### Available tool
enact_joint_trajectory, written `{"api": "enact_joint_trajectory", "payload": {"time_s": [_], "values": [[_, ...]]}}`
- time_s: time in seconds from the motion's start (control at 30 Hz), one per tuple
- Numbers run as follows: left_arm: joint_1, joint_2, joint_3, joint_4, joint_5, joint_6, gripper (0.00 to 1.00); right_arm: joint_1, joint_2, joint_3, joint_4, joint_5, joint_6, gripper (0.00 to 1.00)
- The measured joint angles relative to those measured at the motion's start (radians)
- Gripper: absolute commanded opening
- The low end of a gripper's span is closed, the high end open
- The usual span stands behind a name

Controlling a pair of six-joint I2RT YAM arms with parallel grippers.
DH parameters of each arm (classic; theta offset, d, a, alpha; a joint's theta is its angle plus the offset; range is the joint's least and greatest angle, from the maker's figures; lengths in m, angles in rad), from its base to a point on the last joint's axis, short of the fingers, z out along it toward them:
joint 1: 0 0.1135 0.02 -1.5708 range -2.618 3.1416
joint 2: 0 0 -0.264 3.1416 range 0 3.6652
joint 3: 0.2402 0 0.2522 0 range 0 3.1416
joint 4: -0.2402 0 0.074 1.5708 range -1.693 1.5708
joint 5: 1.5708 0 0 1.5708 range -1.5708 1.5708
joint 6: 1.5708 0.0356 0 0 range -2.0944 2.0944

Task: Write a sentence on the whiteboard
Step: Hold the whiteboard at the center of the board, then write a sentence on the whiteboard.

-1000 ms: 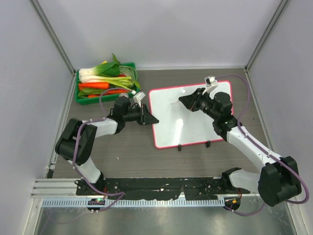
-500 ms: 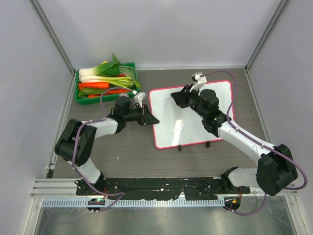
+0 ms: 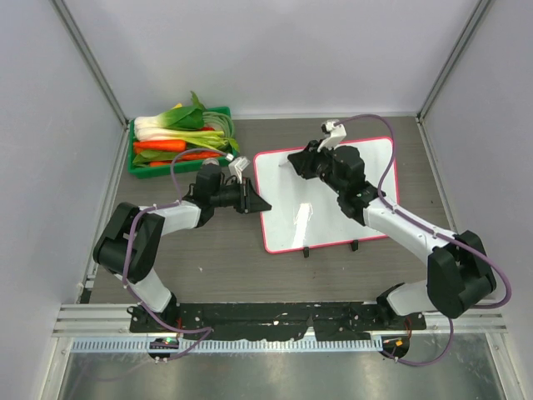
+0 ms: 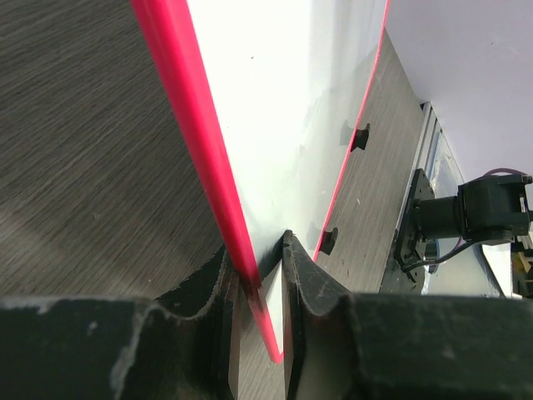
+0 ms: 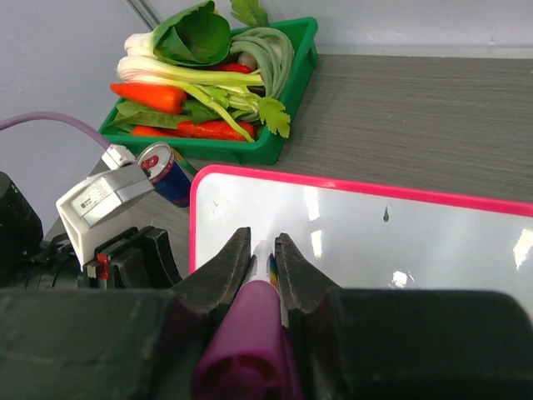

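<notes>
The right end effector (image 3: 295, 158) slid left over the whiteboard (image 3: 283, 192), pinching a marker (image 5: 247, 337); the left end effector (image 4: 261, 263) pinches its frame.

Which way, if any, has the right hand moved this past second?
Yes. The right hand moved left and a little away, nearing the far-left corner of the whiteboard.

Dark grey wood-grain table (image 3: 208, 267). Whiteboard (image 3: 291, 187), pink frame, stands at a slant on it. The board's left edge is pinched between the left gripper (image 3: 265, 205) tips, and its far-left part sits under the right gripper (image 3: 293, 158). Green crate (image 3: 137, 171) of vegetables beyond the left gripper, off to its left. Blue-silver can (image 5: 169, 173) near the left gripper, on the crate side.
</notes>
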Motion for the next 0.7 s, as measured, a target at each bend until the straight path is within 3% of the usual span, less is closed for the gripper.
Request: {"api": "enact_joint_trajectory", "payload": {"time_s": [0.7], "values": [[0.0, 0.0, 0.002, -0.002, 0.003, 0.008, 0.0, 0.0, 0.059, 0.031, 0.048, 0.0, 0.026, 0.01]]}}
